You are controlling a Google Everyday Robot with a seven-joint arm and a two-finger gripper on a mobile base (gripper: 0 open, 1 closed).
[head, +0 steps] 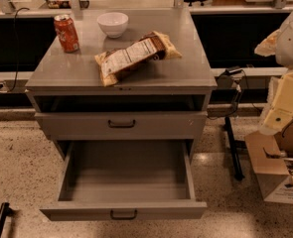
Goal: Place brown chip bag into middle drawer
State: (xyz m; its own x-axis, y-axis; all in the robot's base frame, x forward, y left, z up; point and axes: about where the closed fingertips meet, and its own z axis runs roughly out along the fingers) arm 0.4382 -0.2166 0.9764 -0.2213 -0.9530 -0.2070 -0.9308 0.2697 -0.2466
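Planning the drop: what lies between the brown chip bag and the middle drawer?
Camera view: the closed upper grey drawer lies between the crinkly brown chip bag and the open grey middle drawer. The gripper is at the right edge.

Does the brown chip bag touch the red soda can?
Apart: camera view shows bare grey top between the crinkly brown chip bag and the red soda can. Gripper at the right edge.
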